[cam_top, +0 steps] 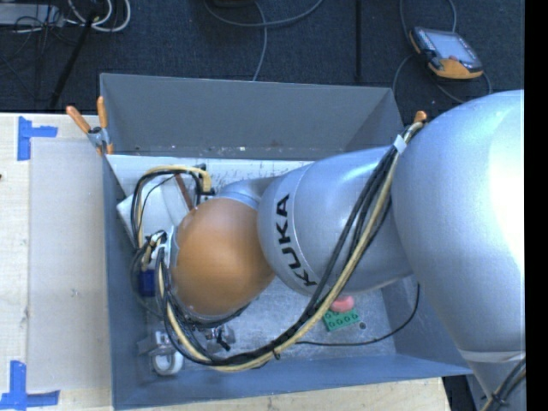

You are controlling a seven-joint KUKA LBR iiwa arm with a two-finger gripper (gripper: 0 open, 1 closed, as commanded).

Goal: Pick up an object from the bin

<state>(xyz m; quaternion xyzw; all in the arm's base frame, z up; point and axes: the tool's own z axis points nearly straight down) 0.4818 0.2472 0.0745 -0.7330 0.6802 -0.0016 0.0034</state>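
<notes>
A green brick [341, 319] lies beside a pink piece [343, 304].

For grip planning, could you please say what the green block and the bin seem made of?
Green block: probably plastic, matt; uniform bright colour, small round marks on top. Bin: likely sheet metal, matt grey; flat, folded walls.

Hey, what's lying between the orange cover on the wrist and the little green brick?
In the camera view, the arm's black and yellow cables cross between the orange cover and the green brick; otherwise bare bin floor.
</notes>
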